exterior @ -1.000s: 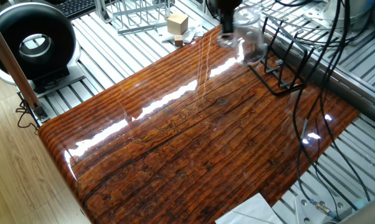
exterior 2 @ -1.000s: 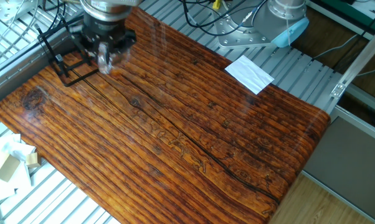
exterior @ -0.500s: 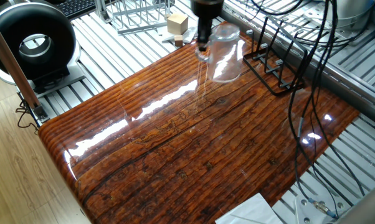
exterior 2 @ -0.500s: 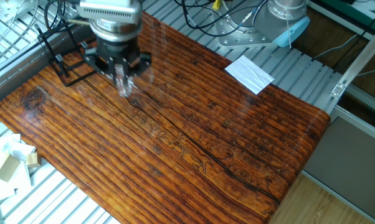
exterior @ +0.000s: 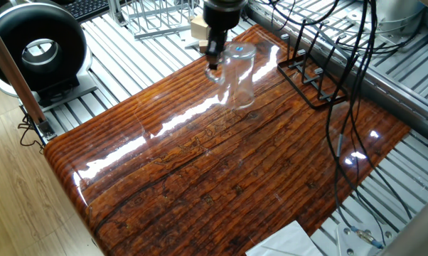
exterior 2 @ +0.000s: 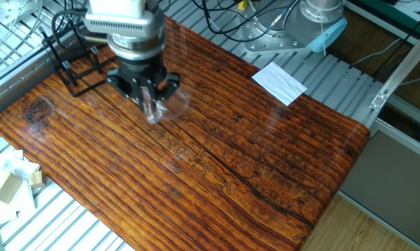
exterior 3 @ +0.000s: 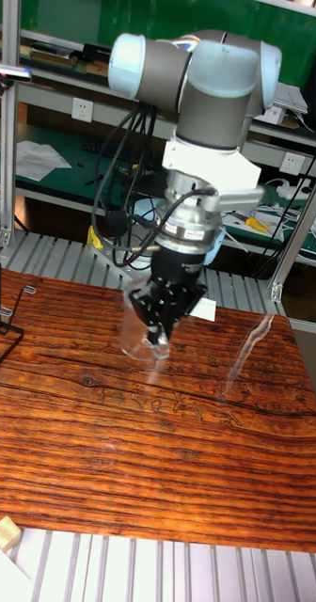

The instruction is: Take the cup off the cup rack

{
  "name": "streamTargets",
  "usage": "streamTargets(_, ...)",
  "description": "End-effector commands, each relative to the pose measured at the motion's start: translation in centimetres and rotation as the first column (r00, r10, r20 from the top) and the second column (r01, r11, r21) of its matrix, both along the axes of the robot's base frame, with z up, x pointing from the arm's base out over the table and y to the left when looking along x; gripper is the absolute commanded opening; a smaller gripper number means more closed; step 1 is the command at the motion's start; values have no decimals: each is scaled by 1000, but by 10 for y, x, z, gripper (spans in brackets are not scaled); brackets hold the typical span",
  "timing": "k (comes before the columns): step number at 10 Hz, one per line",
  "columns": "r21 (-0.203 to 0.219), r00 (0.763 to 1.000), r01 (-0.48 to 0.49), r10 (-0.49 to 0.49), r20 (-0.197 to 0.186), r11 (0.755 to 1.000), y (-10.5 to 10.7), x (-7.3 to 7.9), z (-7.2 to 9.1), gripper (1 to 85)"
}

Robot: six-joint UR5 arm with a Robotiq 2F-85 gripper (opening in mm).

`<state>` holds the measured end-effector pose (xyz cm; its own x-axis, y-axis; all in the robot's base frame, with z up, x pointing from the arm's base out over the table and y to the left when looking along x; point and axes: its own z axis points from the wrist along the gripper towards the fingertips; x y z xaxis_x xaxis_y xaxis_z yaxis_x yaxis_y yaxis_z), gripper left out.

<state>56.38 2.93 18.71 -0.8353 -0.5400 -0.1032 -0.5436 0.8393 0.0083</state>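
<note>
The wooden table, a glossy slab of reddish-brown striped grain with bright glare streaks, sits on a bed of ribbed aluminium rails. Above it the UR5 arm, grey and pale blue with bundled black cables, now reaches toward the middle of the board; a second ago it was over the far corner, right against the cup rack. The rack, thin black bent wire with a rectangular base and upright prongs, stands at the table's corner and now carries nothing.

The gripper, black and blocky under a silver wrist flange, is clamped on the cup, its fingers pinching the handle on one side. The cup is clear glass, cylindrical, hard to read against the shine; it hangs tilted well above the wood, well apart from the rack, having travelled steadily away from it over the last second. Its handle can be made out at the fingertips.

Judging from this, the lift off the prong is done and the task's core is achieved; what remains is likely setting the cup down. Glass held by a narrow pinch may slip or swing.
</note>
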Motion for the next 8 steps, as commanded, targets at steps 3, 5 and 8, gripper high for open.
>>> streamTargets(3, 164, 997, 79, -74, -37, 983, 51, 3, -9, 13)
streamTargets(5, 219, 994, 104, -97, -46, 970, 73, 6, -12, 13)
streamTargets(8, 306, 993, 117, -103, -59, 945, 94, 9, -14, 13)
